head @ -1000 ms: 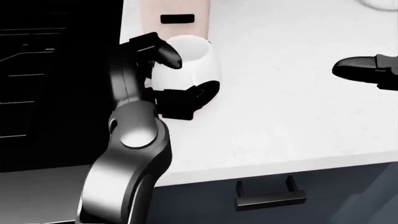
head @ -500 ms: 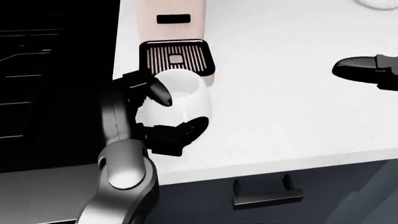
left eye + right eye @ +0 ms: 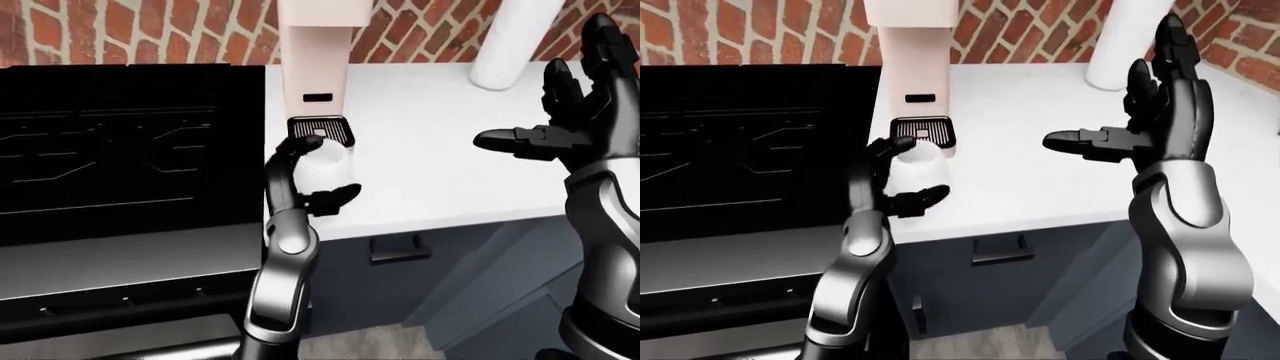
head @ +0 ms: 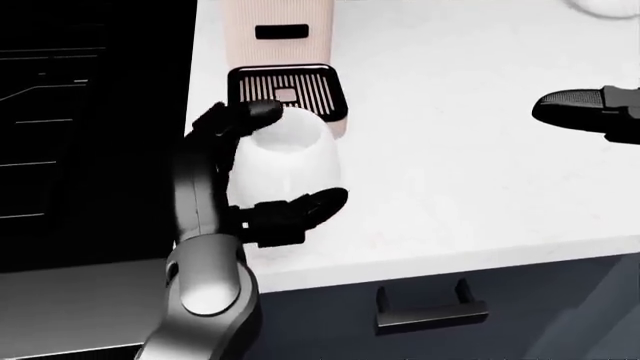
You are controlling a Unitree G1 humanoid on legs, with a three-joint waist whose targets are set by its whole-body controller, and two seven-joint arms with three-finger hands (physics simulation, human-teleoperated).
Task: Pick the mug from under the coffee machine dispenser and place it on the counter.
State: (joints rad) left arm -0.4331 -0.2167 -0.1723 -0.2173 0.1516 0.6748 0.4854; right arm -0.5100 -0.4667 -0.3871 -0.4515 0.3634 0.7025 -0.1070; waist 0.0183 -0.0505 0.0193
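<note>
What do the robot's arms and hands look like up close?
Both arms are smooth, glossy silver-grey shells with rounded joints. The left hand and right hand are black, with three thick segmented fingers each. No cables, sleeves or markings show.

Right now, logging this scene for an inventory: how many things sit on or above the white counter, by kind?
Mugs: 1, white mug, on the counter by the left hand
Coffee machines: 1
White cylinders: 1
Total: 3

Even, soft simulator light; washed-out white counter (image 4: 480, 172), faint shadows, slight blur.
</note>
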